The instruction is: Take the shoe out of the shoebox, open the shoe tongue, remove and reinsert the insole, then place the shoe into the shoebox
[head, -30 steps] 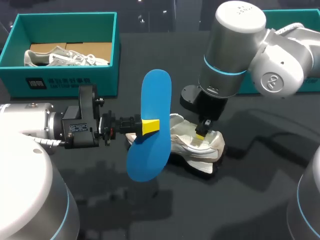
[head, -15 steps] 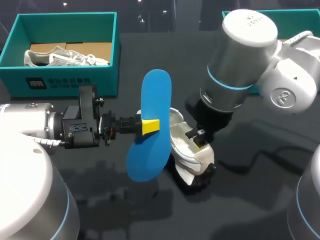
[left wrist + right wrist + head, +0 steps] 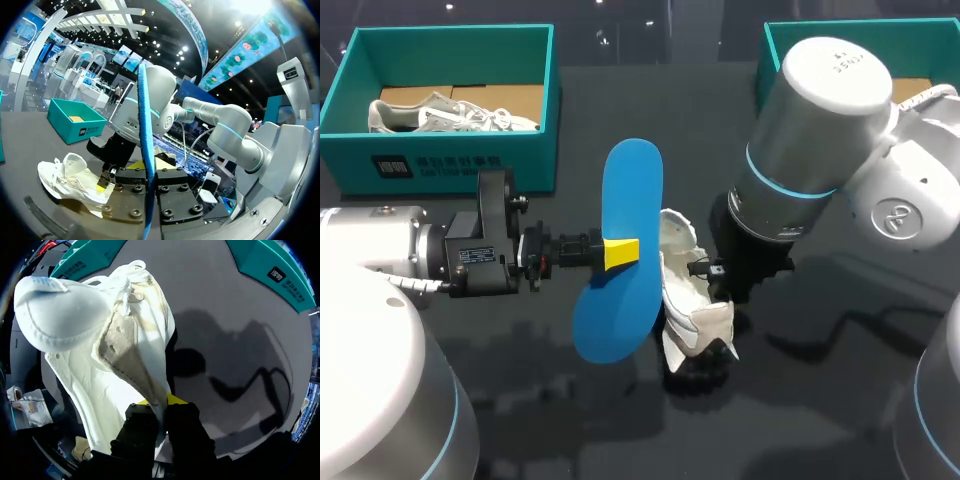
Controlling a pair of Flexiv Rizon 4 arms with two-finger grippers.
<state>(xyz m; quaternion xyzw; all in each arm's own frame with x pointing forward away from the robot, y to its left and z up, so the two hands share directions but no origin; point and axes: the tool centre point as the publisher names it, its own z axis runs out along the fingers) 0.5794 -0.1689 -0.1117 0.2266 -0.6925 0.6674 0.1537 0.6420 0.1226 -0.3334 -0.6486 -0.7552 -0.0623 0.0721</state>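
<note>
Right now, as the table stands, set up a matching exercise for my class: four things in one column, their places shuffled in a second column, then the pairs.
1 blue insole
2 white shoe
3 grey shoe
4 right teal box

a lying in the left teal box
b gripped by the right jaws
c partly hidden behind the right arm
d gripped by the left jaws, standing on edge

Pairs: 1-d, 2-b, 3-a, 4-c
</note>
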